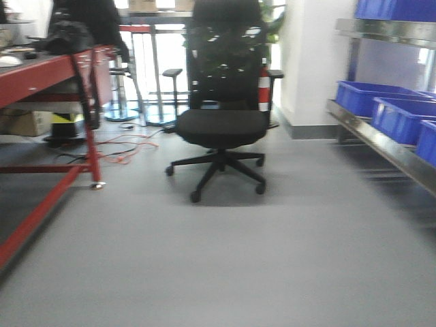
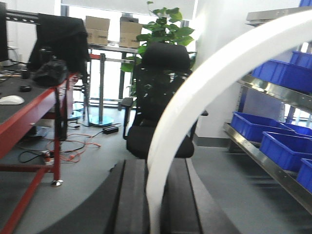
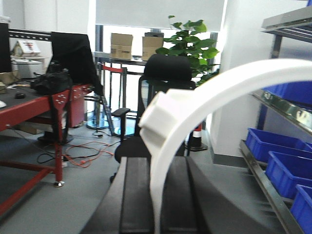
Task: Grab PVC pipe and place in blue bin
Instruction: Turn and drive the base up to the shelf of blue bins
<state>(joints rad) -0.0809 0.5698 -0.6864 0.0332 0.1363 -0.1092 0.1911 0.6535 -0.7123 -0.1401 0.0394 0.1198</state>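
Observation:
In the left wrist view my left gripper [image 2: 155,195] is shut on a white curved PVC pipe [image 2: 204,83] that arcs up and to the right out of the jaws. In the right wrist view my right gripper [image 3: 155,195] is shut on a white curved PVC pipe [image 3: 214,92] with a wider collar near its bend. Blue bins [image 1: 381,99] stand on a metal shelf at the right; they also show in the left wrist view [image 2: 258,127] and in the right wrist view [image 3: 273,141]. Neither gripper shows in the front view.
A black office chair [image 1: 223,102] stands in the middle of the grey floor. A red-framed workbench [image 1: 41,75] with a black bag runs along the left, orange cables [image 1: 122,146] on the floor beside it. The metal shelf [image 1: 381,146] lines the right.

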